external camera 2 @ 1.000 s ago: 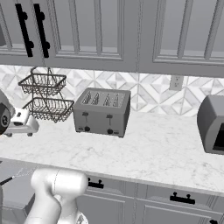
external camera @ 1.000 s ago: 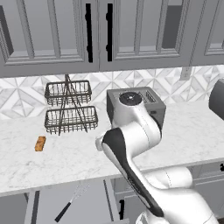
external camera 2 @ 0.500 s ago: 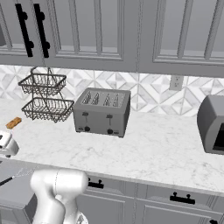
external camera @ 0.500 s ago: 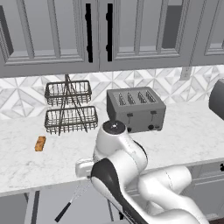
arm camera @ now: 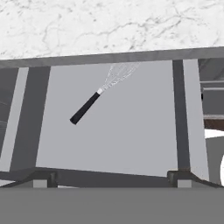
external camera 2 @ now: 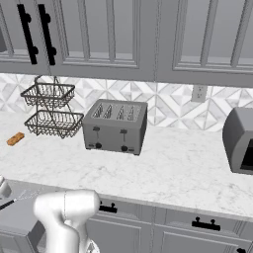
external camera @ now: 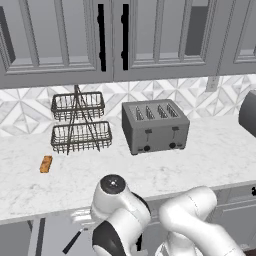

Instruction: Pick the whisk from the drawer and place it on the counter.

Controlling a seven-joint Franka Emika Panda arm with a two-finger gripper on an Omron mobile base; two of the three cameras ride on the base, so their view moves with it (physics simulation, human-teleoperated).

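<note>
The whisk [arm camera: 85, 107] lies flat in the open drawer [arm camera: 131, 131], its black handle pointing lower left and its silver wire head [arm camera: 116, 74] near the counter's edge. My gripper [arm camera: 111, 177] hangs above the drawer's near side, open, its fingertips [arm camera: 43, 177] wide apart with nothing between them, well clear of the whisk. From the base, the whisk [external camera: 74, 241] [external camera 2: 7, 203] shows in the drawer [external camera: 52, 231] [external camera 2: 20, 220] below the white marble counter [external camera: 210, 150] [external camera 2: 178, 170] [arm camera: 109, 22]. My arm's wrist hides the hand there.
On the counter stand a grey toaster [external camera: 155, 127] [external camera 2: 114, 127], a two-tier wire basket [external camera: 80, 122] [external camera 2: 52, 111] and a dark appliance [external camera 2: 239, 141] at the right. A small orange-brown bar [external camera: 46, 164] [external camera 2: 15, 139] lies at the left. Cabinet doors hang above.
My arm has swung down from counter height by the toaster to low over the open drawer. The gripper has stayed open; the whisk has not moved.
</note>
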